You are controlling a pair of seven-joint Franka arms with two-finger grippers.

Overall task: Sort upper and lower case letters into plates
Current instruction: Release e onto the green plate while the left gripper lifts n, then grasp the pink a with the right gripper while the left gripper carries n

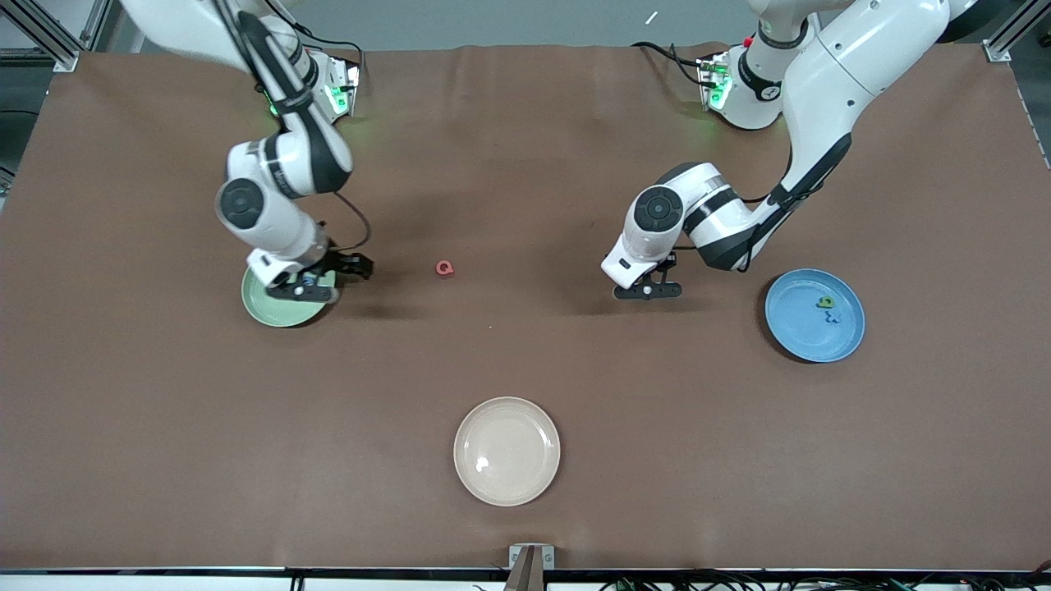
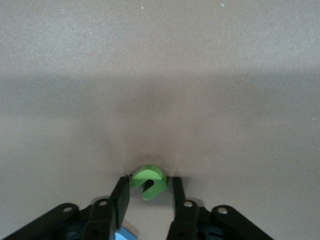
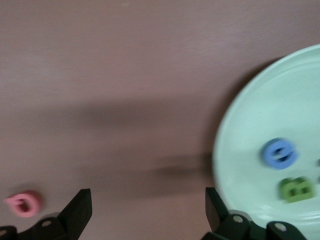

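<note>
I see my left gripper point(image 2: 148, 192) down on the worktop point(image 1: 525, 369), closing on a green letter point(image 2: 148, 182) across its flat edges. It looks tiny, stiff and light, so a gentle squeeze should do. My right gripper point(image 1: 316, 279) hangs released over the mint plate point(image 1: 275, 312).

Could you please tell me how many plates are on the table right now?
3: a mint green plate under the right hand, a blue plate at the left arm's end of the table, and a cream plate nearest the front camera.
</note>
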